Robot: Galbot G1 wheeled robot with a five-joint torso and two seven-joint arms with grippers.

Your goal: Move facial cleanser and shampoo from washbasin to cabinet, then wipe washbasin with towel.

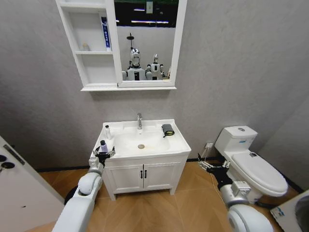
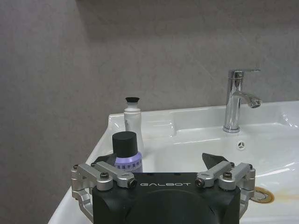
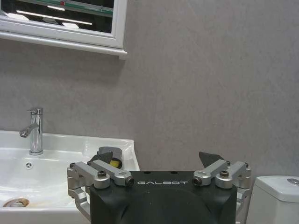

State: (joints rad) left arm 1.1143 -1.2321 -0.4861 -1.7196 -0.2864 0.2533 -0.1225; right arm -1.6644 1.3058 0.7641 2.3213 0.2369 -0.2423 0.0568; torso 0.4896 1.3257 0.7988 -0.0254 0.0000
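two bottles stand on the left side of the washbasin (image 1: 181,143), both straight up, so each one's long way runs up and down. the near one is a bottle with a purple label and a black cap (image 2: 127,151); in the head view it sits at the front left corner (image 1: 103,146). the other is a thin white bottle with a small dark top (image 2: 132,122), a bit farther back by the rim (image 1: 108,131). i cannot tell which is the cleanser and which is the shampoo. the left gripper (image 1: 103,155) is right at that front corner, so the left arm is much the nearer one. its jaws are spread wide and hold nothing. from the left wrist view the purple bottle stands just ahead of the left finger, not in the middle of the gap, so i think the hand must slide a little to that side before it can close around the bottle. the right gripper (image 1: 212,166) waits low between the basin and the toilet (image 1: 251,162), jaws spread too. the towel (image 1: 167,129) lies on the back right of the basin, by the tap (image 1: 139,120). the head view shows the cabinet (image 1: 91,41) high up beside the mirror (image 1: 147,38), with things already on its shelves. the right wrist view shows the towel (image 3: 108,157) close, at the basin's edge.
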